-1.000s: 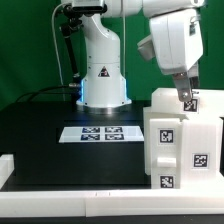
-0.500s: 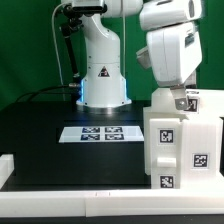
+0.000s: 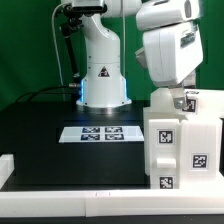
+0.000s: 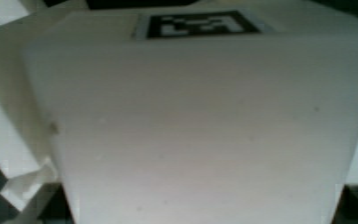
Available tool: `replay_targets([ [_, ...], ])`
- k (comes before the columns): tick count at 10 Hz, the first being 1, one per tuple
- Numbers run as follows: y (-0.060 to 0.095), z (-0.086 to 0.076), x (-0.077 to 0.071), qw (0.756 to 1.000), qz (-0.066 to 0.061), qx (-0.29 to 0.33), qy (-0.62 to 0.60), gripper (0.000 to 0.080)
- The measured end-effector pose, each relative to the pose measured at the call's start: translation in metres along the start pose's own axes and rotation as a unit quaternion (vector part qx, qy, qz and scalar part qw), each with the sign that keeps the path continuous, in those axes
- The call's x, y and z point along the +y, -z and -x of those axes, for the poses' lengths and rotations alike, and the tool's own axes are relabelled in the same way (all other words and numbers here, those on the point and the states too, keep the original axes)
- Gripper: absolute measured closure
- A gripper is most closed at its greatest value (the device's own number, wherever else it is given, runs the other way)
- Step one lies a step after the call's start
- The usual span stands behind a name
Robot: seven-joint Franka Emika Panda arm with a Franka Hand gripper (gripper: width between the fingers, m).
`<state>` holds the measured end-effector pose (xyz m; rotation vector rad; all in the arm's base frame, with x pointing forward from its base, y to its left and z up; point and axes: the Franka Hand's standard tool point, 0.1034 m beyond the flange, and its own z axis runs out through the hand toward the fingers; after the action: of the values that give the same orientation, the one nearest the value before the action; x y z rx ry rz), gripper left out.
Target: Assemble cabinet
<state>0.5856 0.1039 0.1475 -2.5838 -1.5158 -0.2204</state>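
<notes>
The cabinet [image 3: 182,140] is a large white box with square tags, standing at the exterior view's right on the black table. My gripper [image 3: 184,100] hangs from the white hand directly over its top edge, with one dark-tipped finger [image 3: 187,101] showing against the upper face. In the wrist view the cabinet's white face [image 4: 194,130] fills almost the whole picture, with one tag [image 4: 202,22] on it. Only dark slivers show at the sides, so the jaws seem spread wide but closed on the white wall.
The marker board [image 3: 100,132] lies flat on the table's middle. The robot's white base [image 3: 102,70] stands behind it. A white rail [image 3: 60,195] runs along the front edge of the table, with a white block [image 3: 5,165] at the exterior view's left.
The hand has moved toward the exterior view's left and slightly down over the cabinet's top. The cabinet has moved slightly toward the exterior view's left.
</notes>
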Motion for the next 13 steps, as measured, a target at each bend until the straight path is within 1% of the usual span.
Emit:
replay_targets([
  [1, 0.0009, 0.0003, 0.0015, 0.998, 0.002, 0.001, -0.062, 0.0238],
  [3, 0.0018, -0.0013, 0.0033, 0.991, 0.007, 0.005, -0.137, 0.0238],
  [5, 0.0032, -0.0018, 0.0058, 0.977, 0.014, 0.011, -0.211, 0.0236],
  [7, 0.0050, -0.0027, 0.0067, 0.956, 0.016, 0.014, -0.294, 0.0236],
  [9, 0.0070, -0.0026, 0.0090, 0.921, 0.018, 0.019, -0.388, 0.0236],
  [10, 0.0079, -0.0011, 0.0099, 0.897, 0.022, 0.024, -0.441, 0.0236],
  [12, 0.0086, 0.0028, 0.0098, 0.858, 0.026, 0.031, -0.513, 0.0236],
  [13, 0.0088, 0.0049, 0.0098, 0.831, 0.026, 0.034, -0.554, 0.0236],
])
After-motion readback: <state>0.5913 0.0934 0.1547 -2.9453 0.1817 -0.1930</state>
